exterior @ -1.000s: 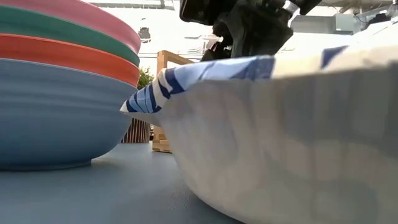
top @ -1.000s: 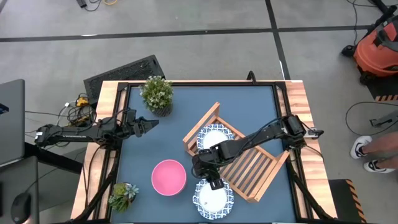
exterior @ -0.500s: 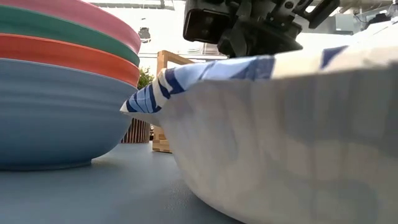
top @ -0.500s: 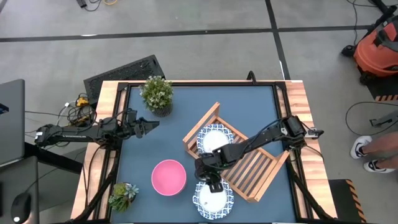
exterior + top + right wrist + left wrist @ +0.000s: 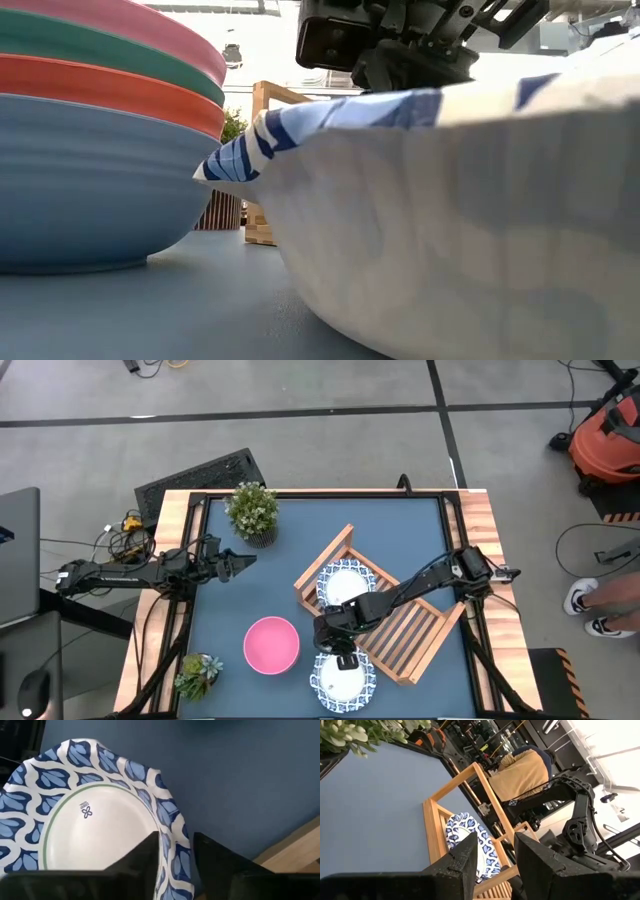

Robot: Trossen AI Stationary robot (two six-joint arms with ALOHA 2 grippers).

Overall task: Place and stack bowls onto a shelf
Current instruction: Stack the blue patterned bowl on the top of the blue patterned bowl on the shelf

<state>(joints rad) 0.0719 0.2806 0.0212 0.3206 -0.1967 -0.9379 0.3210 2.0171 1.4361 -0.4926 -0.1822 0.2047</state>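
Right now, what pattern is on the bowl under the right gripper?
Blue leaf shapes around a white centre; clearest in the right wrist view.

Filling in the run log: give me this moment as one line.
right tool: open astride near bowl rim | left tool: open, idle by plant | shelf: one bowl | pink bowl: on top of bowl stack

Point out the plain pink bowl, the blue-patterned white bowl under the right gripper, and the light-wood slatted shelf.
Plain pink bowl [image 5: 271, 644], high view, centre of its inside.
Blue-patterned white bowl [image 5: 340, 682], high view, white inside.
Light-wood slatted shelf [image 5: 407, 634], high view, bare slats.
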